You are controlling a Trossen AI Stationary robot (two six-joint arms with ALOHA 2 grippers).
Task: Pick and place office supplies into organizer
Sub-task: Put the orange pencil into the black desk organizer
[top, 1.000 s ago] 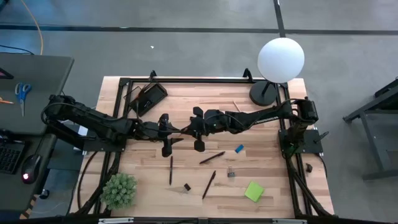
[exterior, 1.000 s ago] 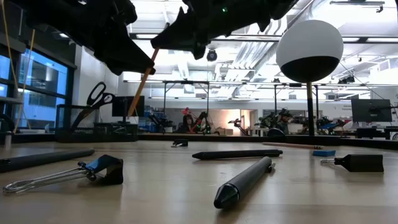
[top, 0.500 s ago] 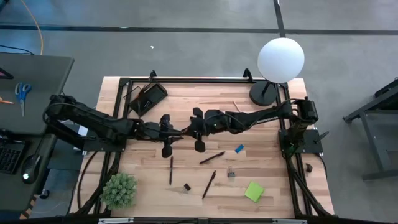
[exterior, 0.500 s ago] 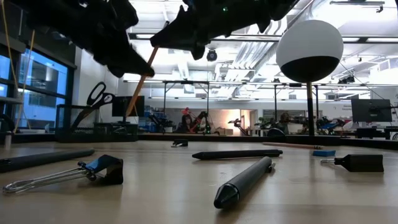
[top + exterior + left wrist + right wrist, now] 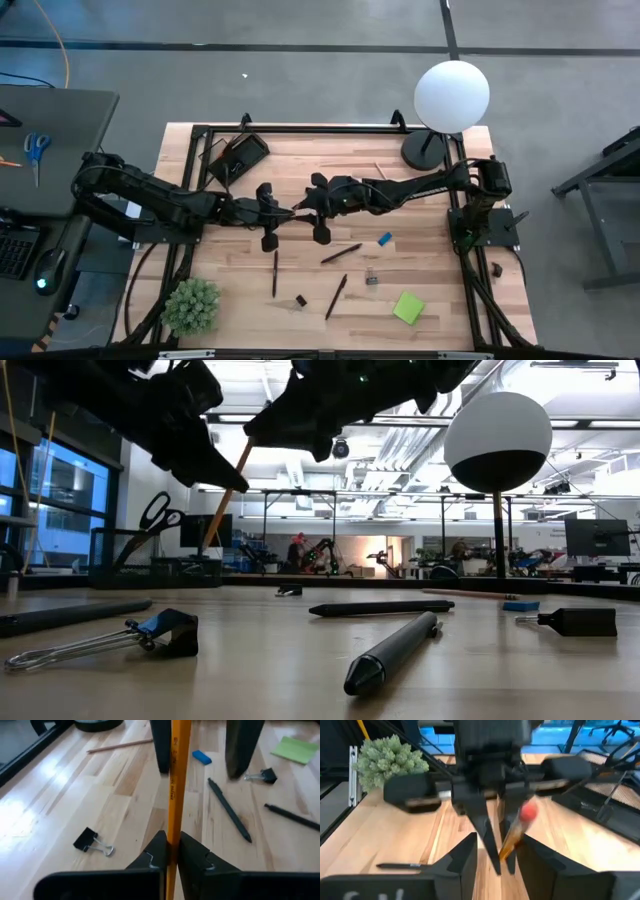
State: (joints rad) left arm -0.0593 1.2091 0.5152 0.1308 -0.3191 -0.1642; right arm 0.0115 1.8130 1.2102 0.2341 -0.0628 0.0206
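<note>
I've just made the handover. A second ago the right claw (image 5: 318, 208) held the orange pencil (image 5: 175, 795) and the left claw (image 5: 267, 215) stood open around it. Now the left claw is clamped on the pencil: my left wrist view shows its fingers (image 5: 159, 851) pinched tight on the shaft. The right claw's fingers (image 5: 457, 861) have let go and stand apart on either side, just beside the pencil's eraser end. Both claws hang together above the middle of the desk (image 5: 440, 250), the pencil raised off the wood. So the pencil now belongs to the left arm, the one nearer the organizer (image 5: 243, 154) at the far left corner. Next, I reckon, I back the right claw clear and carry the pencil over.
</note>
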